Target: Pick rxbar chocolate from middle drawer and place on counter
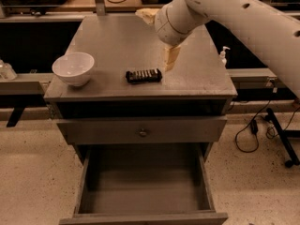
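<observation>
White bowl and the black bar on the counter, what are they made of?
The white bowl looks like glazed ceramic or hard plastic: smooth, with a soft sheen. The rxbar chocolate wears a black wrapper, probably plastic film, with white print. The gripper hovers open above the counter, just behind the bar.

This looks like a robotics lab, where a white robot arm holds its hand, fingers apart, above the grey counter, loose cables trail over the speckled floor right of the counter, and a cable-strewn workbench stands behind it.
</observation>
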You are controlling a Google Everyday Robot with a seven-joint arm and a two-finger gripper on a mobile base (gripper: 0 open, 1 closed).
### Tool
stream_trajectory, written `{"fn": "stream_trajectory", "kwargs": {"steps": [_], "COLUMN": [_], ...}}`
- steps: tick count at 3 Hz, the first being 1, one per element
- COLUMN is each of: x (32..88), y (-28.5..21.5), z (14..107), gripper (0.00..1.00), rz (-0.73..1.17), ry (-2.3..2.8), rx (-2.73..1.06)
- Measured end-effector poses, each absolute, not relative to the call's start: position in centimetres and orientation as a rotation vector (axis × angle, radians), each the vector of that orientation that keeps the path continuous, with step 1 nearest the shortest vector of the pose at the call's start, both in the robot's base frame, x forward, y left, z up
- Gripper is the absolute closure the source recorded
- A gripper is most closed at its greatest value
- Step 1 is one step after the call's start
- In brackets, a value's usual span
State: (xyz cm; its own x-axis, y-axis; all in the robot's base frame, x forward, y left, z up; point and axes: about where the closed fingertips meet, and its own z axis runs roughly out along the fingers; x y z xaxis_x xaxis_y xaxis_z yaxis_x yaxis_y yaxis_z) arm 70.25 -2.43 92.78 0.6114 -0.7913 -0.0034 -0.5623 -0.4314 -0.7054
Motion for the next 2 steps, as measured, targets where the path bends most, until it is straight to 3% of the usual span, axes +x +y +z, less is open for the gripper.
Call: {"fn": "stream_trajectory", "kwargs": {"steps": [2], "x": [69.97], "y": [-2.95], "z": [93.69], "gripper": [0.0], "rz": [-0.383], "ry": [1.064], "rx": [-2.174]}}
